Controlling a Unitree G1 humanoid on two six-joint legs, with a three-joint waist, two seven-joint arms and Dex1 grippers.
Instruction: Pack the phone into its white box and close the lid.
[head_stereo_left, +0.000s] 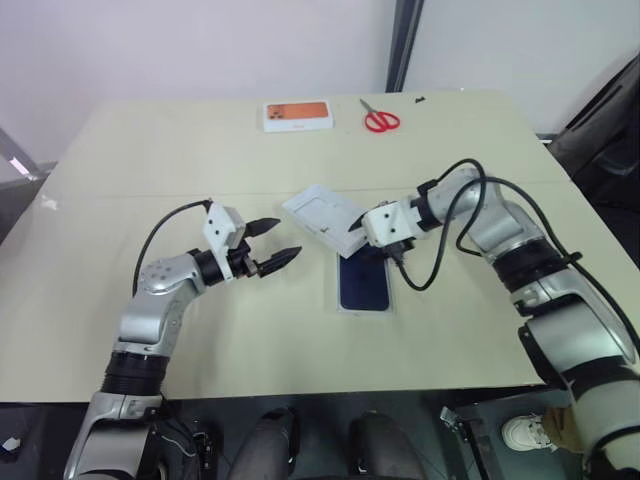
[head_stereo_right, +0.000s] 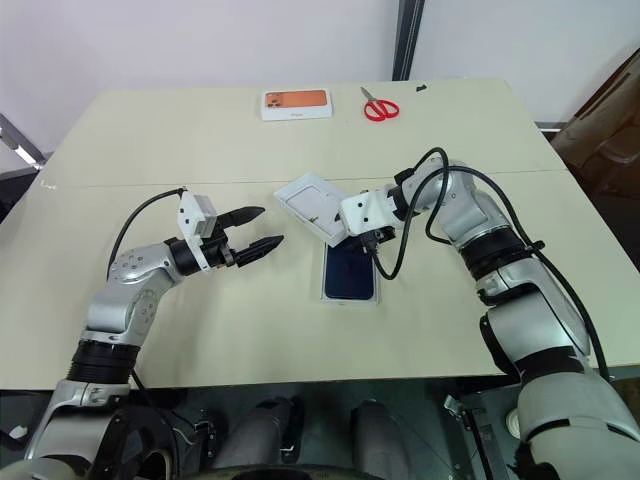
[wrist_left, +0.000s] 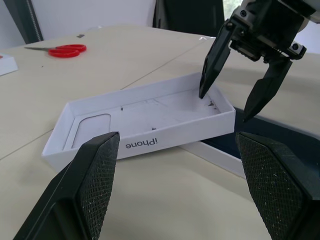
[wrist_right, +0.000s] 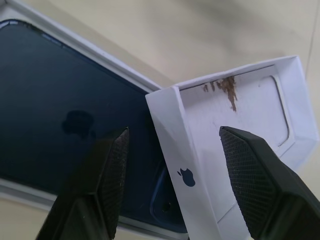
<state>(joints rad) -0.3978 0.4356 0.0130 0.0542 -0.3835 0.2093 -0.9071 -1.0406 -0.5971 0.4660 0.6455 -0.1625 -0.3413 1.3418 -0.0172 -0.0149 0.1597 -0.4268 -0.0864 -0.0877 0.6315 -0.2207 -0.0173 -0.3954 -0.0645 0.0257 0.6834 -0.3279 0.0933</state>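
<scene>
Lid off and leaning on the white box, phone already inside.

The phone (head_stereo_left: 363, 283) lies back-up in the white box (wrist_right: 75, 45) at the table's (head_stereo_left: 150, 160) centre. The lid (head_stereo_left: 322, 218) sits inner face up at the box's 11 o'clock, its near end resting on the box's far edge. The right gripper (wrist_left: 239, 92) points down over that end, its fingers parted with one tip inside the lid and one outside its end wall; I cannot tell whether they press it. The left gripper (head_stereo_left: 278, 243), at the lid's 8 o'clock and near it, has its fingers spread wide and is empty. At the table's 12 o'clock edge lie red scissors (head_stereo_left: 380, 119) and, at their 9 o'clock, a white box with orange top (head_stereo_left: 297, 115).
</scene>
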